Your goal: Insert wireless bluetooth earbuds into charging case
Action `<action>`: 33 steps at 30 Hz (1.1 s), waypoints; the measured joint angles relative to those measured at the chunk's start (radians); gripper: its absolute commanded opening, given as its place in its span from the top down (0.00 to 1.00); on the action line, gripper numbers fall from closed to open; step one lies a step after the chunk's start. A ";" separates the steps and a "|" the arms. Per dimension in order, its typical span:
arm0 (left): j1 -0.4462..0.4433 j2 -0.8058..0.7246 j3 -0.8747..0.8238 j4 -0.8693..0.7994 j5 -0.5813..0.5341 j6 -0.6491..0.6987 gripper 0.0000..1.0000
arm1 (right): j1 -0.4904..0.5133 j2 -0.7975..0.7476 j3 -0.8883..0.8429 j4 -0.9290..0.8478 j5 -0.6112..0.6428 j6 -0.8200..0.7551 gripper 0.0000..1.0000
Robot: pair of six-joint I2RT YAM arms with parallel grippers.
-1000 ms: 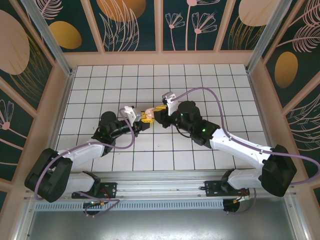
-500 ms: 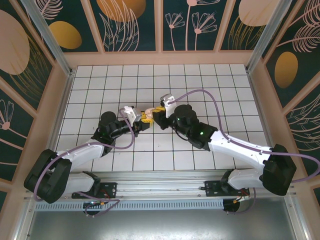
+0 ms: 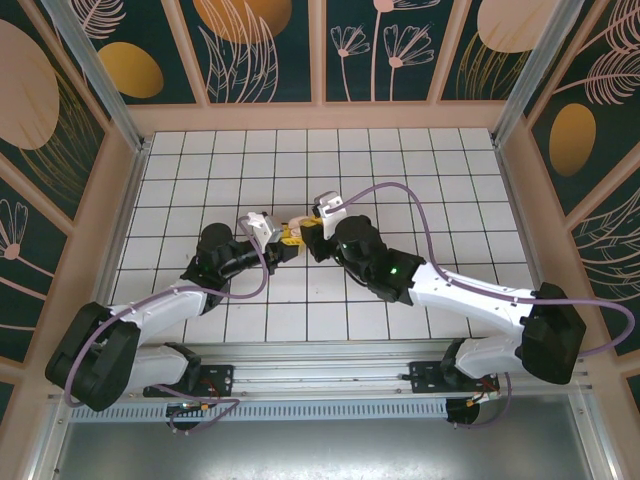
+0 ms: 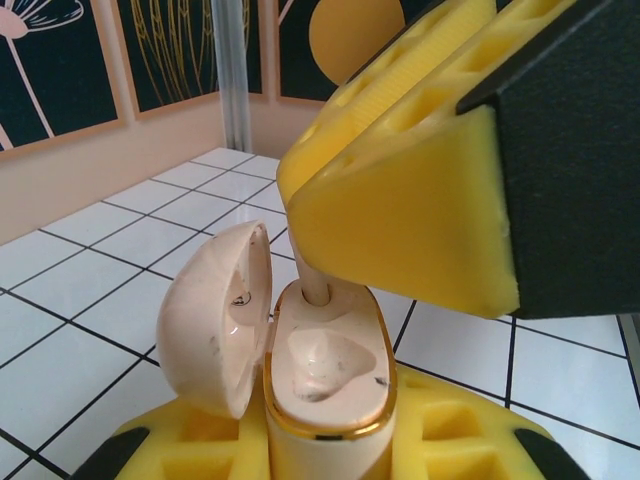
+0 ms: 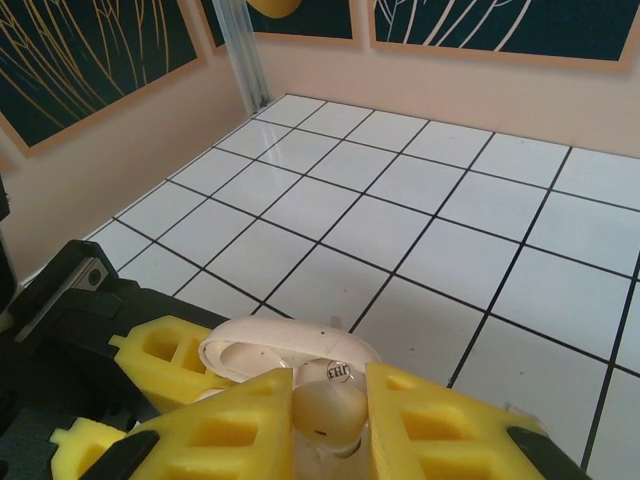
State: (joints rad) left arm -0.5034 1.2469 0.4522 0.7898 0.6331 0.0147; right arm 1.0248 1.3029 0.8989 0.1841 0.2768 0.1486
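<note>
Charging case [image 4: 325, 370]: one, lid [image 4: 215, 315] swung open, clamped upright in the left gripper [image 4: 320, 455]
Earbud [image 5: 328, 398]: one visible, its stem dipping into the case's well
Right gripper [image 5: 325, 425]: closed tight around that earbud, directly over the case

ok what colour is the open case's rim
Gold, edging the pale pink plastic charging case; clearest in the left wrist view.
</note>
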 measured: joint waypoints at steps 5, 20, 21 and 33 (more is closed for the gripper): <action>0.000 -0.008 0.000 0.004 -0.011 0.003 0.81 | 0.004 0.007 -0.002 -0.007 -0.013 0.029 0.77; 0.000 -0.010 0.000 0.000 -0.013 0.010 0.81 | -0.010 -0.001 -0.027 0.025 -0.070 0.083 0.64; 0.000 -0.010 0.000 0.000 -0.013 0.010 0.81 | -0.011 -0.003 -0.031 0.031 -0.078 0.086 0.62; 0.000 -0.010 0.000 0.010 -0.014 0.019 0.81 | -0.052 -0.045 -0.073 0.083 -0.206 0.126 0.46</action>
State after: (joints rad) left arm -0.5034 1.2366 0.4526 0.8001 0.6193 0.0338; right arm 0.9726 1.2583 0.8257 0.2668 0.0708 0.2745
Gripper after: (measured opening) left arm 0.213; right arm 0.524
